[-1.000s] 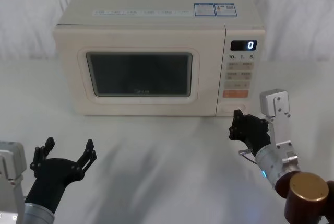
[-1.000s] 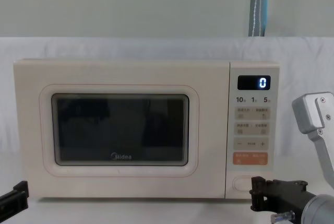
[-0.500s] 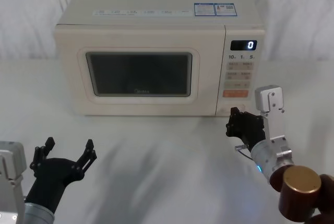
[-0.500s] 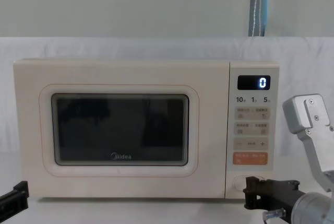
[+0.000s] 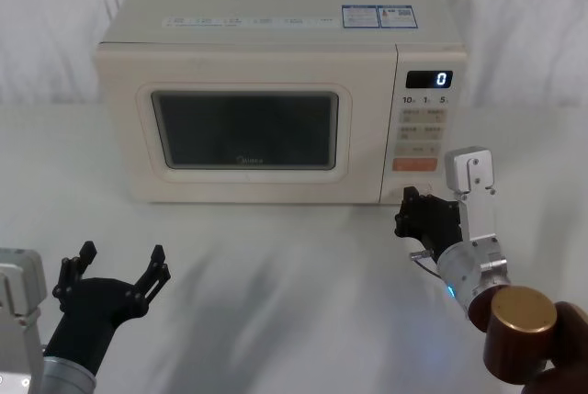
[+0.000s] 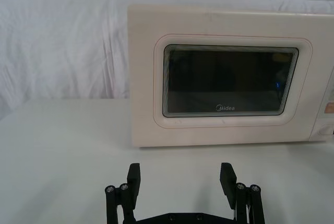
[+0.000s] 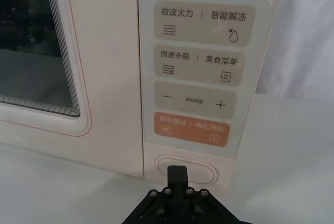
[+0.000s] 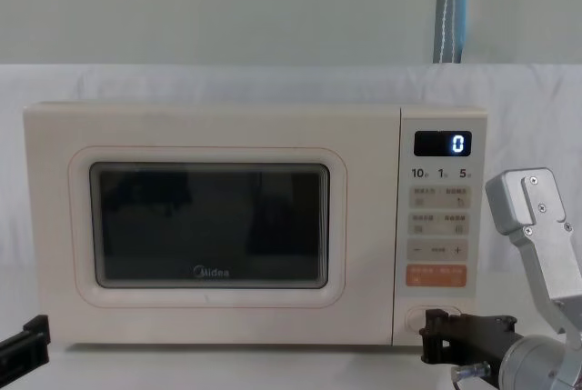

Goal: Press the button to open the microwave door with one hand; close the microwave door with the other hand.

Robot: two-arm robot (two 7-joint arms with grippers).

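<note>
The cream microwave (image 5: 276, 54) stands at the back of the table, its display showing 0. The microwave door (image 5: 246, 128) with the dark window (image 8: 209, 225) sits flush and closed. The wide oval button (image 7: 198, 165) lies at the foot of the control panel. My right gripper (image 7: 177, 173) is shut, its joined fingertips right in front of the button's lower middle; whether they touch it I cannot tell. That gripper also shows in the head view (image 5: 409, 208) and low in the chest view (image 8: 429, 334). My left gripper (image 5: 118, 264) hangs open near the table's front left, also seen in its own wrist view (image 6: 181, 178).
An orange key (image 7: 190, 128) sits just above the button, with beige keys (image 7: 195, 65) higher up. The white cloth-covered table (image 5: 276, 275) has free room in front of the door. A white cloth backdrop hangs behind, with a grey-blue post (image 8: 452, 8) beyond it.
My right gripper has crept forward and to the left, closing in on the button. The left arm and the door have not moved.
</note>
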